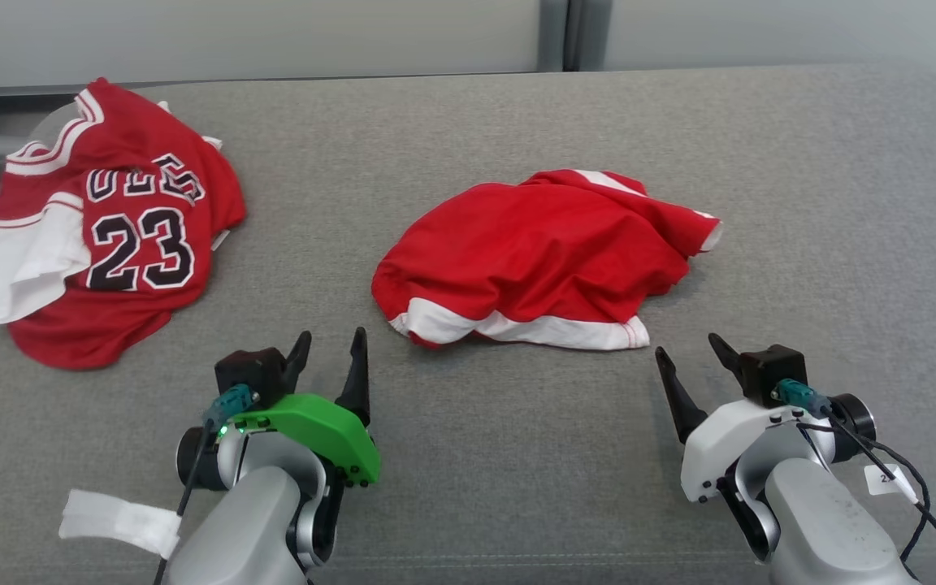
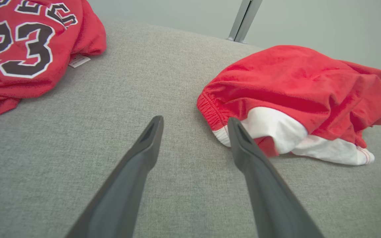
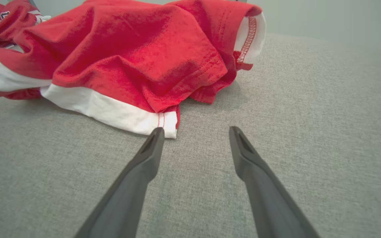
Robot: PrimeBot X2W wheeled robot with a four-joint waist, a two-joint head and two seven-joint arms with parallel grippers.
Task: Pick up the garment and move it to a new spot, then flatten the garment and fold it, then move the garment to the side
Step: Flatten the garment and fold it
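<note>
Across the middle of the frame, crumpled red shorts lie on the grey fabric surface.
Lower left, the left gripper stands spread and empty; lower right, the right gripper likewise, both near the shorts. Upper left lies a red number 23 jersey.
</note>
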